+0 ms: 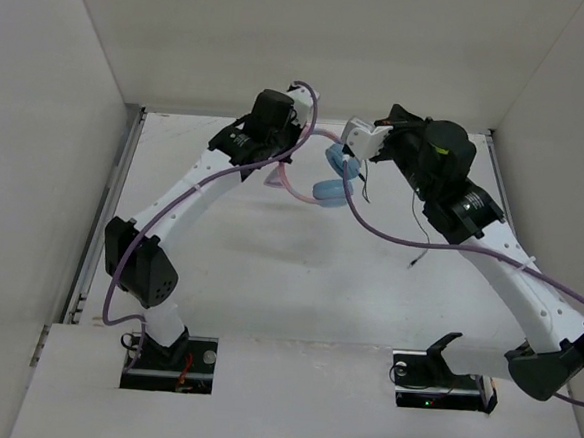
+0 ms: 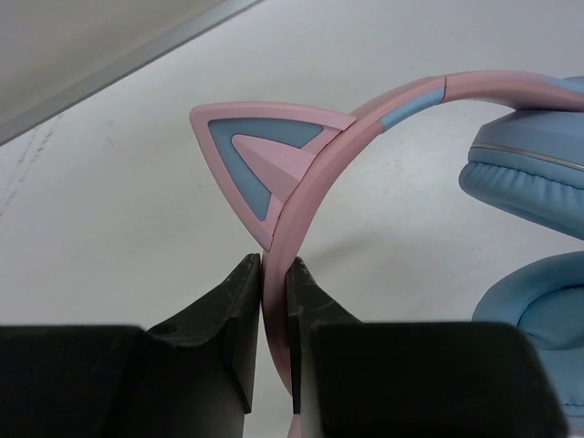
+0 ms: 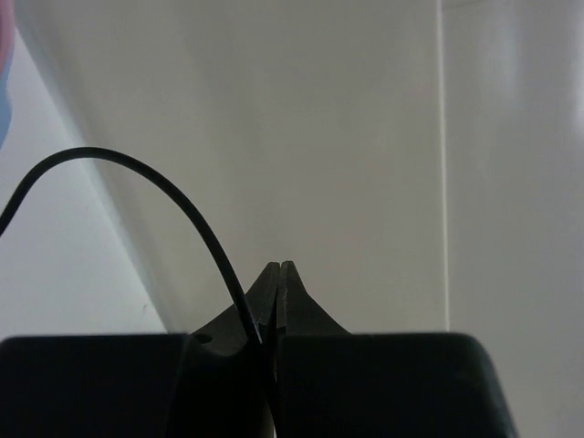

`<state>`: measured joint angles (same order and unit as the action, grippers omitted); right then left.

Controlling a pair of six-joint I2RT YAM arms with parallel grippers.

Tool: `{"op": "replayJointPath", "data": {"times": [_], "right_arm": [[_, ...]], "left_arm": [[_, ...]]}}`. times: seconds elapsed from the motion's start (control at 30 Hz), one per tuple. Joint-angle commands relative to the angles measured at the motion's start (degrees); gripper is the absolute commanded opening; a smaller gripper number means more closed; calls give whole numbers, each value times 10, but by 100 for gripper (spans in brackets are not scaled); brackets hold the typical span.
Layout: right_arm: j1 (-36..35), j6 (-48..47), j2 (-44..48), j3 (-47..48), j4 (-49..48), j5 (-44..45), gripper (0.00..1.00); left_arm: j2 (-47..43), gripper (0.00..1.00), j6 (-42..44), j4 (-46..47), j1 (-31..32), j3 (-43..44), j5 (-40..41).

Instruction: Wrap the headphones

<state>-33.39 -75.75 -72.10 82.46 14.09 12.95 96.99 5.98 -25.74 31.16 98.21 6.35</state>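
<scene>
The headphones (image 1: 326, 189) hang in the air over the far middle of the table. They have a pink headband (image 2: 365, 128), a cat ear (image 2: 255, 164) and light blue ear cups (image 2: 534, 173). My left gripper (image 2: 276, 274) is shut on the headband just below the cat ear; it also shows in the top view (image 1: 274, 164). My right gripper (image 3: 279, 266) is shut on the thin black cable (image 3: 164, 178), which arcs away to the left. In the top view my right gripper (image 1: 391, 117) is to the right of the cups, and the loose cable (image 1: 424, 233) hangs down towards the table.
White walls enclose the table on the left, back and right. A thick purple arm cable (image 1: 371, 230) passes over the ear cups. The arm bases (image 1: 172, 356) stand at the near edge.
</scene>
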Motion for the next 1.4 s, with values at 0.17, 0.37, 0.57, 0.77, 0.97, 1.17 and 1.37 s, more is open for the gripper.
{"op": "replayJointPath", "data": {"times": [0.17,0.37,0.57,0.77,0.97,1.17,1.37], "right_arm": [[-15,30,-12,31,-101,-20,0],[53,137,0,3,-86,-63,0],[116,264,13,-3,-28,-134,0],[156,346,14,-1,-6,-173,0],[215,477,19,17,8,-240,0],[238,570,31,30,23,-323,0],[274,724,44,36,19,-451,0]], "left_arm": [[-43,0,9,17,54,28,-65],[-85,0,-14,24,90,52,-117],[-116,0,-44,26,122,91,-182],[-113,0,-54,26,136,147,-213],[-123,0,-62,28,130,155,-219],[-121,0,-82,32,124,173,-225],[-104,0,-144,50,113,207,-247]]}}
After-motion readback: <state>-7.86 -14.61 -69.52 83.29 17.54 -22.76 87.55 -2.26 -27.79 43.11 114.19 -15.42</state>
